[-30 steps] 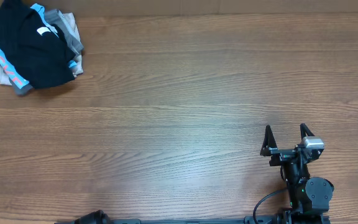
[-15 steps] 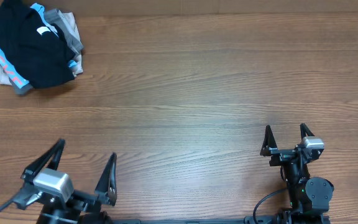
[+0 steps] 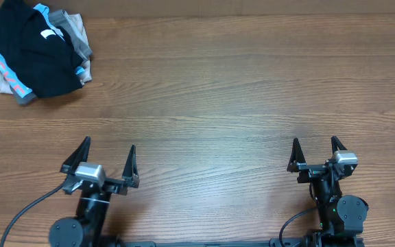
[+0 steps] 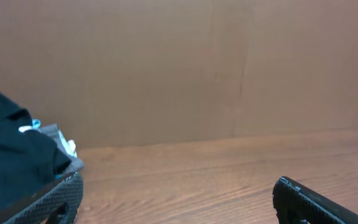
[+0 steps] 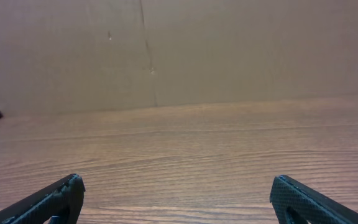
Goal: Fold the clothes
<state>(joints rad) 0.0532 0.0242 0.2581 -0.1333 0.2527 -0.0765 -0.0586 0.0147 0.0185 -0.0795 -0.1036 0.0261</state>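
At the far left corner of the worktop (image 3: 218,89), the black garment (image 3: 29,55) lies crumpled (its small white label (image 3: 48,33) facing up) on top of a heap of other clothes, with a light blue tee (image 3: 41,9) and grey and beige pieces (image 3: 77,31) showing around its edges. Well apart from that heap, near the front edge, the left tool (image 3: 108,144) and the right tool (image 3: 315,140) both sit over bare wood, each with its fingers spread wide and nothing between them.
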